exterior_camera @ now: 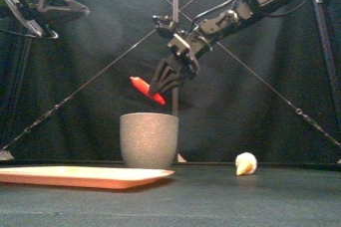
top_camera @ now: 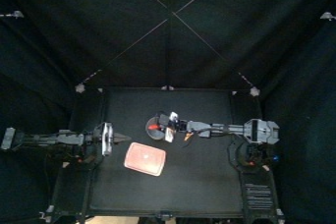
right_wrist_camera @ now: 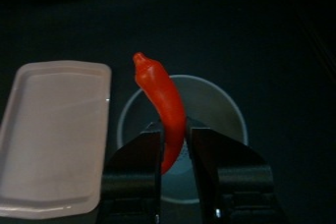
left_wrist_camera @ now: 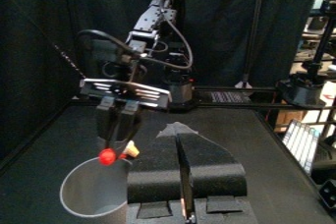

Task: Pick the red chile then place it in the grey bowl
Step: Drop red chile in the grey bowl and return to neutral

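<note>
Black curtains back the small black table (top_camera: 197, 174), and above it the red chile (exterior_camera: 147, 90) hangs in the air, tilted, clear of the rim of the grey bowl (exterior_camera: 150, 139) beneath. The right gripper (exterior_camera: 166, 76) holds the chile by one end, jaws pinched narrow on it. In the right wrist view the free end of the chile lies out past the bowl's rim.

The step in hand looks like the carry-and-place: the pick is done, the release is not. The next move calls for lowering straight toward the mouth and then opening the jaws. Because the chile is tilted, its free end could catch the rim if the descent drifts sideways.

Beside the bowl lies the pink tray (exterior_camera: 80, 176), and on the other side sits a small pale toy (exterior_camera: 245, 163) — neither is touched. The left gripper (left_wrist_camera: 184, 164) rests at the table's left, jaws closed on nothing.
</note>
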`<state>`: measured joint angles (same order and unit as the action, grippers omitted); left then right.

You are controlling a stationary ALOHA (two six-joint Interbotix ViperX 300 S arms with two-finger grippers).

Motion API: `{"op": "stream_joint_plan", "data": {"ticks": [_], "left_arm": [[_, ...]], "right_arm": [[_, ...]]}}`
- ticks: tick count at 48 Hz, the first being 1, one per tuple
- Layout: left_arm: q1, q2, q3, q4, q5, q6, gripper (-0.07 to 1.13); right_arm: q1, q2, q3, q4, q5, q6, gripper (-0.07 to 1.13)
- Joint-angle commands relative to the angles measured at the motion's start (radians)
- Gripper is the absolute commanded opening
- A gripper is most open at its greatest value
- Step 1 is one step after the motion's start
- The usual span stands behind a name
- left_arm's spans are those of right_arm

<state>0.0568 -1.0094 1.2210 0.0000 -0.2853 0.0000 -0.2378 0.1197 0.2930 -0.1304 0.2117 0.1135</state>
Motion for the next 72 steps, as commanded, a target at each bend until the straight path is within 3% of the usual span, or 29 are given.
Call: {"op": "stream_joint_plan", "data": {"ticks": [1,12,18,27,49,60,72], "left_arm": [[0.002,0.003,-0.012,0.002,-0.005,0.002,-0.04],[0.003,0.003,-0.012,0.002,-0.005,0.003,-0.04],[0.003,0.003,-0.012,0.002,-0.005,0.003,-0.04],[0.003,0.002,-0.012,0.002,-0.005,0.002,-0.04],[0.008,-0.017,-0.006,0.002,-0.005,0.002,-0.04],[0.011,-0.026,-0.003,0.002,-0.005,0.002,-0.04],[0.009,-0.035,-0.006,0.0,0.02,0.002,-0.04]], "right_arm": [[-0.018,0.014,-0.043,0.0,-0.012,-0.003,0.56],[-0.017,0.015,-0.037,0.005,-0.014,0.003,0.83],[-0.017,-0.02,-0.023,0.003,-0.018,0.003,0.9],[0.014,-0.183,0.071,0.011,-0.075,0.005,0.9],[0.216,-0.856,0.509,0.014,-0.195,0.0,0.9],[0.233,-1.157,0.693,0.018,-0.204,0.006,0.9],[0.25,-1.272,0.773,0.014,-0.169,0.005,0.9]]}}
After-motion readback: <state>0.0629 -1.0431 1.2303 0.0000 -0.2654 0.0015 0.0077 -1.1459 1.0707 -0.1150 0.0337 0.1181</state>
